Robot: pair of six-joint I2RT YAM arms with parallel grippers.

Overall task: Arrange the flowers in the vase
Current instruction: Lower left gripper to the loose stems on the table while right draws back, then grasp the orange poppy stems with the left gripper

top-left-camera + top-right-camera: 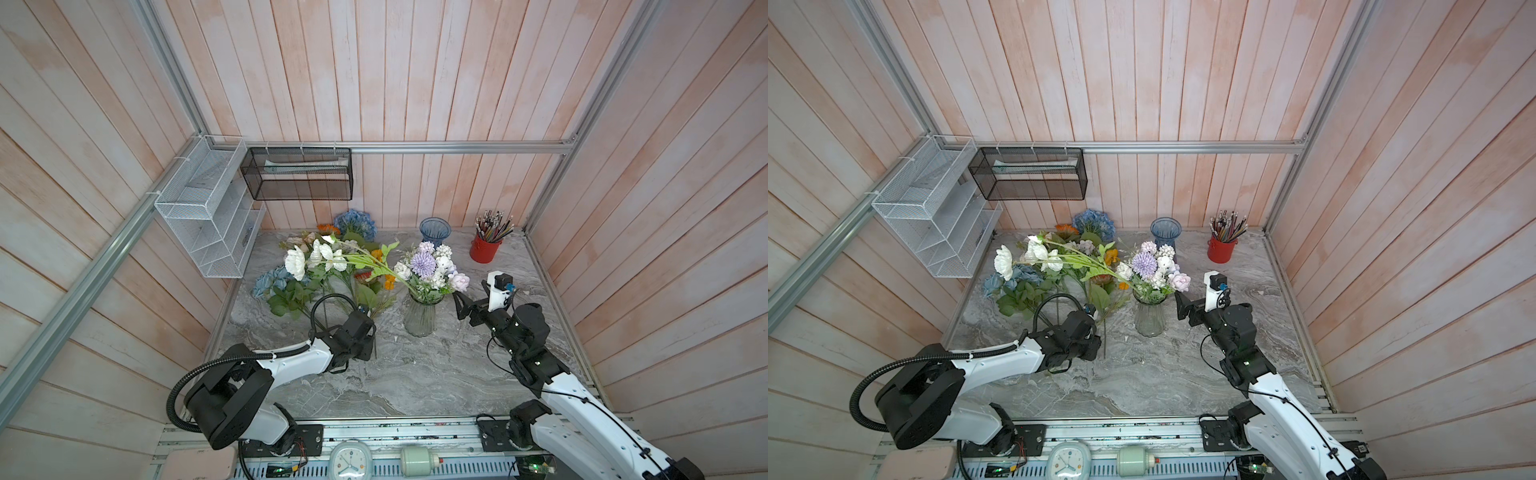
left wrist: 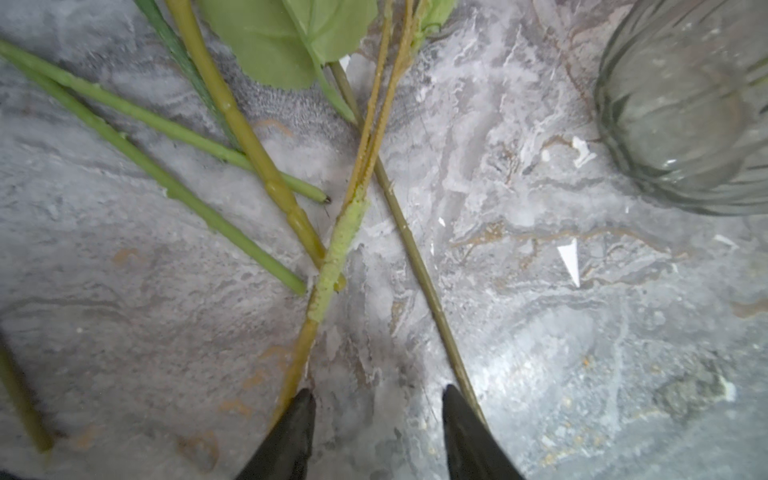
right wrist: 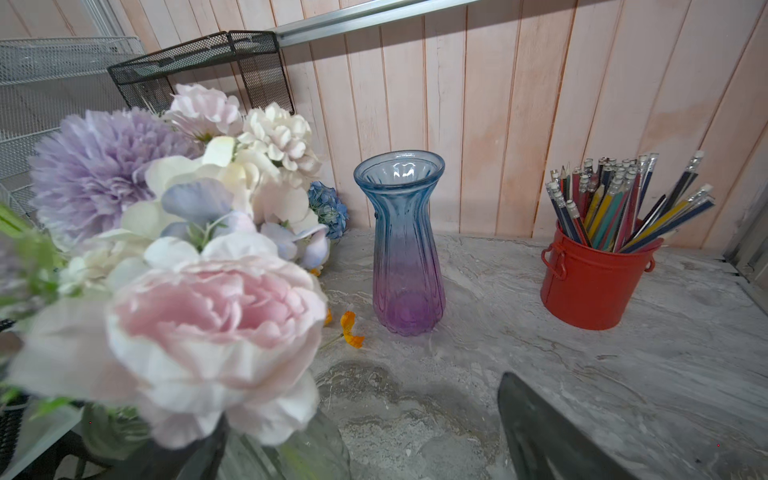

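Left gripper (image 2: pixel 377 390) hung low over the counter (image 2: pixel 540 332), its fingers parted with only bare marble between them. A yellowish stem (image 2: pixel 328 274) ran up beside one fingertip and a thin olive stem (image 2: pixel 415 257) beside the other, so nothing was clamped yet. It was probably placed there because the loose flowers (image 1: pixel 316 270) lay heaped toward the far-left corner with their cut ends fanned out toward the middle. Those bare ends looked like the safest place to pinch without crushing leaf or bloom.

The clear vase (image 1: pixel 420 318) stood near the middle of the counter, already holding a lilac, white and pink bunch (image 1: pixel 430 266), close enough for a short carry. The right gripper (image 1: pixel 468 300) waited wide open and empty just beside that vase, toward the right edge, likely ready to steady it or take a stem. A blue-purple vase (image 3: pixel 405 249) stood empty by the far edge, and a red pot of pencils (image 3: pixel 594 282) sat in the far-right corner, clear of the work
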